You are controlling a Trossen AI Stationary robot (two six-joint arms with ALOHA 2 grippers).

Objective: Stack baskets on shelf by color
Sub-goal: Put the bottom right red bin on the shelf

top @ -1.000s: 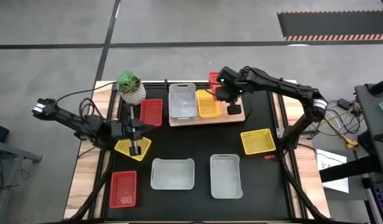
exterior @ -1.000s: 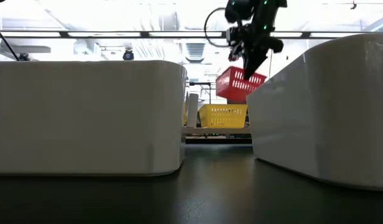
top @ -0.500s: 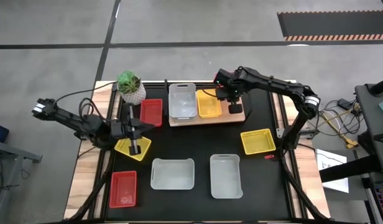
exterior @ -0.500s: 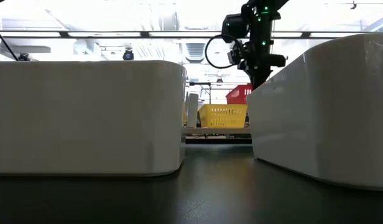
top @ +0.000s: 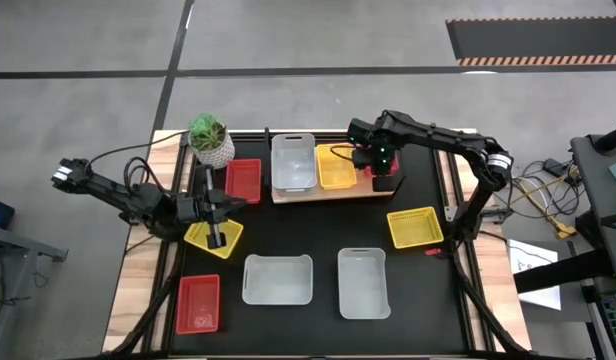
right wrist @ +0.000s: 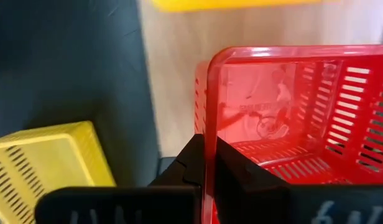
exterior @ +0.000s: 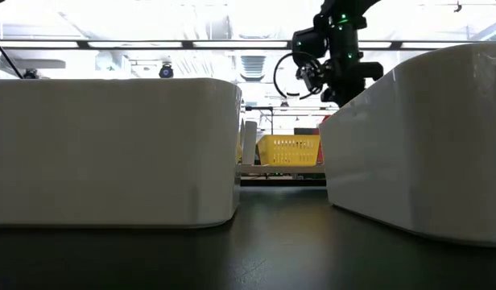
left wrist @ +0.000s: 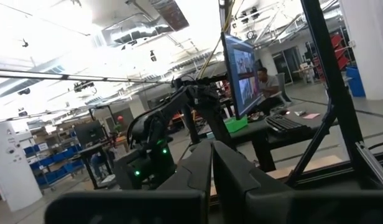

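The right gripper (top: 381, 170) is clamping a red basket's (right wrist: 285, 124) rim over the shelf (top: 288, 194), upper centre of the high view. The left gripper (top: 216, 238), clenched empty, is hanging over a yellow basket (top: 200, 236) at left.

A green leafy plant in a white patterned pot (top: 210, 139) stands at the upper left of the large black mat (top: 318, 240) that covers the pale wooden surface (top: 148, 265). Grey concrete floor (top: 288, 40) fills the top of the frame, with a dark striped-edge floor mat (top: 533, 40) at upper right. Loose cables (top: 548, 205) lie at the right edge.
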